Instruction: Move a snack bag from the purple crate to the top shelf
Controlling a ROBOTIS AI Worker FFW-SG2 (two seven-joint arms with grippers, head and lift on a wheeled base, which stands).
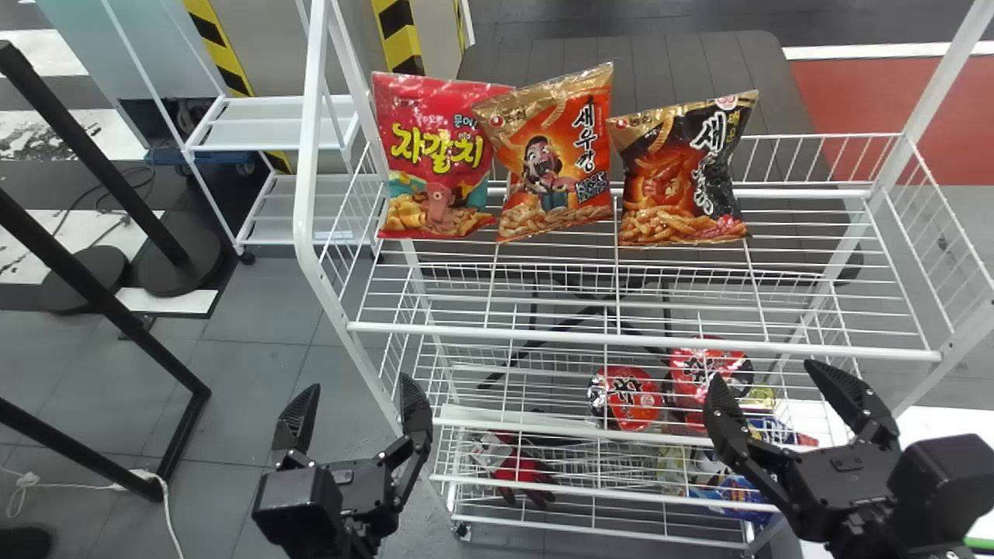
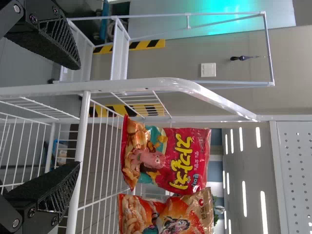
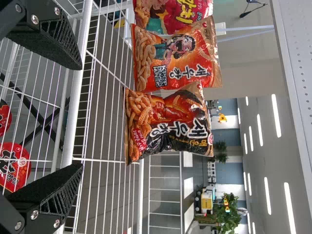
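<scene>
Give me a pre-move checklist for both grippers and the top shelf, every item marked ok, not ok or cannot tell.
1. Left gripper open and empty: ok.
2. Right gripper open and empty: ok.
3. Three bags standing on the top shelf: ok.
4. Red bag and orange bag free of overlap: not ok, the orange bag's upper corner covers the red one's edge.
5. Shelf continues right of the black bag: ok, wire rack runs on there.
6. Safe gap between left gripper and shelf frame: cannot tell, they overlap in the head view.
</scene>
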